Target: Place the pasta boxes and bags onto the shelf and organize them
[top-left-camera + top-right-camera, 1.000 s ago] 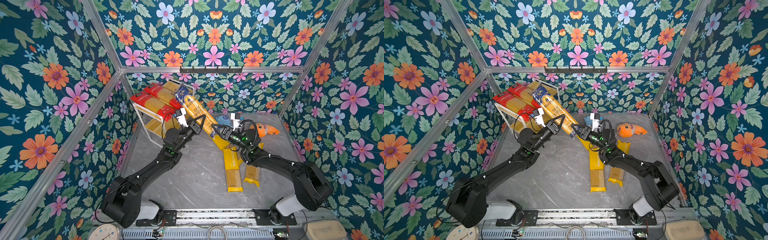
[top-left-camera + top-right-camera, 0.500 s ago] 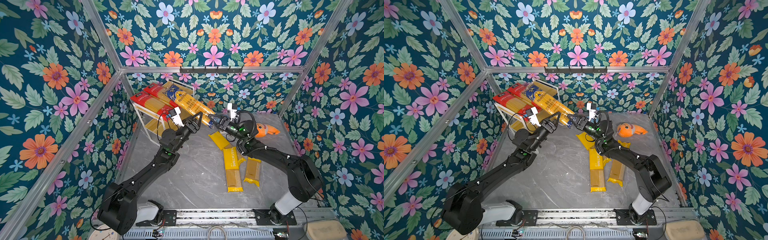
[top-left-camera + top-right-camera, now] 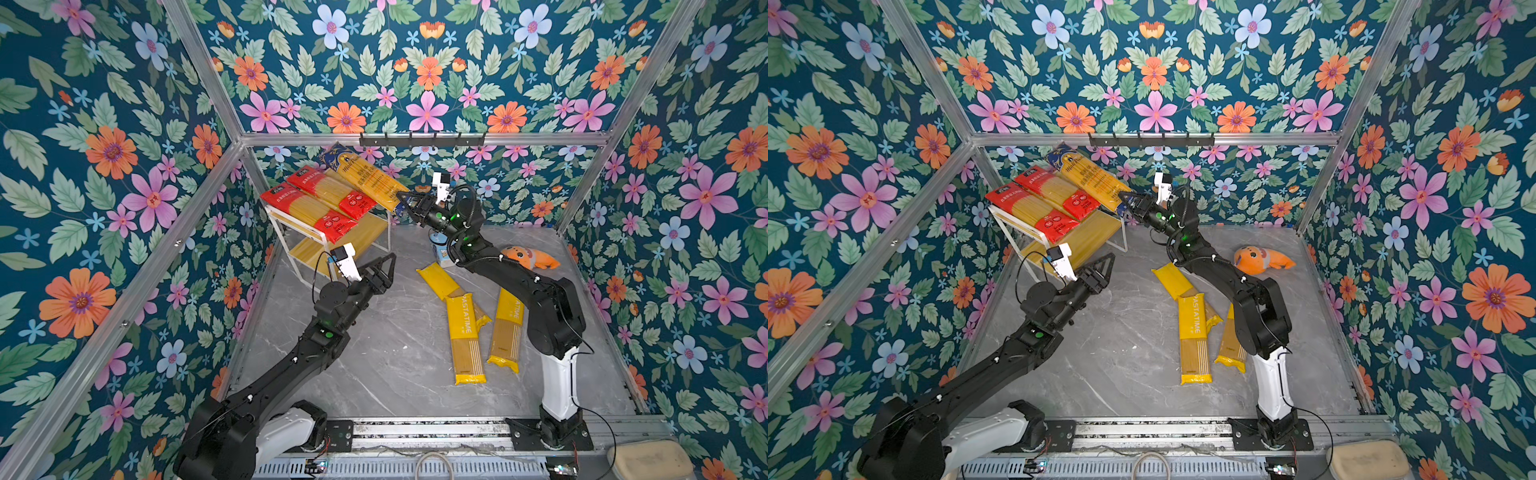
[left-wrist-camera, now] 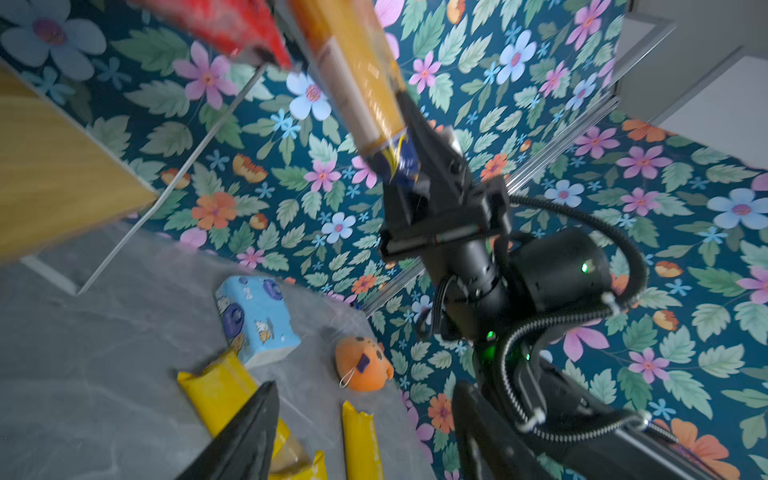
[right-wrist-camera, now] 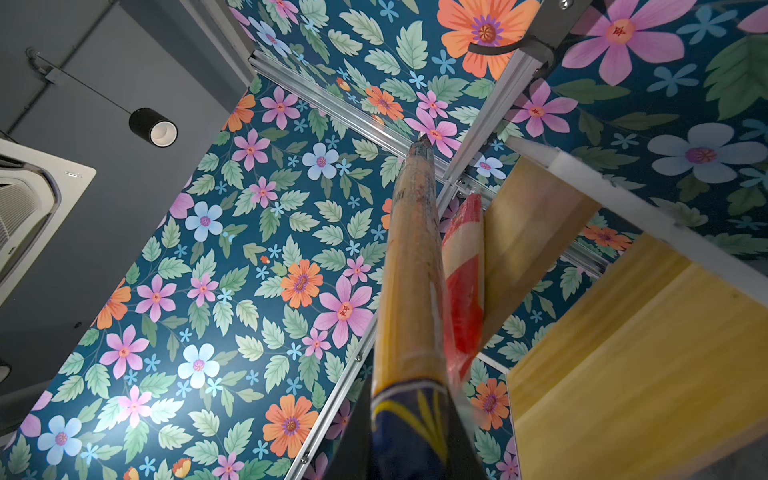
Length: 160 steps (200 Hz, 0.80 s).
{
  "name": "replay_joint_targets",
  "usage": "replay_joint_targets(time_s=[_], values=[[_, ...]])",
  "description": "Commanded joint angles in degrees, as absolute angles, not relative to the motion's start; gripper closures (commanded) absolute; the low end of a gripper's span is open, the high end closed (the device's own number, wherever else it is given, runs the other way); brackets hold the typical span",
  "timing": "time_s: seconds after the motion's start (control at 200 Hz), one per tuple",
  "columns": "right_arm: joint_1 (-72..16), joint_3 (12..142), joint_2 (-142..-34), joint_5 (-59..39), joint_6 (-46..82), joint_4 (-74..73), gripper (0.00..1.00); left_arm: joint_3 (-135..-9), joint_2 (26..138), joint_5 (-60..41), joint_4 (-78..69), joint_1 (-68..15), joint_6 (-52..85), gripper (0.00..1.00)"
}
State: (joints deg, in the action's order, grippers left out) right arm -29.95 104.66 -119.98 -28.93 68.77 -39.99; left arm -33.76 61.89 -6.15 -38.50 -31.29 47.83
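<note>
While right fingers [image 3: 409, 199] pinch the blue-and-gold pack [image 3: 370, 178], it overhangs the shelf [image 3: 370, 232].

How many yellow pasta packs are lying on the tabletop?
3, right of the shelf: an angled pack by the tissue pack, the PASTATIME pack overlapping its end, a third pack partly behind the right arm. Others could hide underneath.

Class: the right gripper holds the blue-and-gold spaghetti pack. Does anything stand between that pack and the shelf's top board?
Two red packs cover most of the top of the shelf; the blue-and-gold pack, in the right gripper, hangs beside them on the back-wall side. Whether it overlaps the nearer red pack cannot be told.
</note>
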Motion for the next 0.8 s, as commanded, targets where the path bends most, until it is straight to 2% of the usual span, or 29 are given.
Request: replay_joint_targets(time_s=[0.0, 0.24, 0.465, 0.59, 0.71, 0.795], values=[[-29.95, 111.28, -123.38, -29.97, 71.17, -41.83, 1.00, -31.45, 60.12, -2.19, -35.39, -32.12, 46.72, 0.32], [-29.63, 130.91, -134.24, -31.29, 71.36, -30.20, 1.00, -29.03, 59.18, -0.97, -34.02, -33.05, 46.88, 0.32], [-29.59, 151.07, -144.39, -31.90, 70.26, -13.48, 1.00, -29.09, 60.25, -0.88, -34.62, -33.66, 46.66, 0.32], [-29.26, 155.91, -146.88, -32.76, 69.90, -8.21, 0.88, -29.16, 60.83, -1.14, -35.13, -34.01, 46.67, 0.32], [-28.70, 153.71, -145.65, -34.54, 70.82, -7.38, 0.77, -29.18, 61.24, -1.14, -35.32, -34.28, 46.65, 0.32], [-28.47, 150.18, -143.26, -35.63, 70.66, -7.30, 0.64, -29.10, 61.48, -1.23, -35.71, -34.37, 46.67, 0.32]])
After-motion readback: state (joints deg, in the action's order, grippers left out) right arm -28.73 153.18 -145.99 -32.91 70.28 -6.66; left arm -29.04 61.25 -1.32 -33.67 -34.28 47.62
